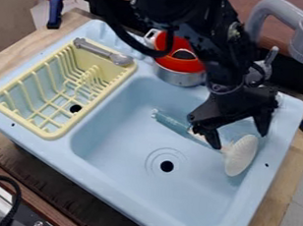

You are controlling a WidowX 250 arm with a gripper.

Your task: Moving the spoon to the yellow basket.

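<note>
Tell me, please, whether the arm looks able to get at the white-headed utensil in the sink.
Probably yes: the open gripper hangs close over the white-headed utensil, and nothing seems to lie on top of it.

1. We saw a pale-blue sink (126,132), ringed around its black drain (167,166).
2. We noted a pale-yellow basket (49,135) at left.
3. At right, we noticed a teal-handled, white-headed utensil (241,155).

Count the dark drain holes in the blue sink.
2: one drain hole in the large basin, a second drain hole seen through the yellow basket's bars. The arm might hide another.
</note>
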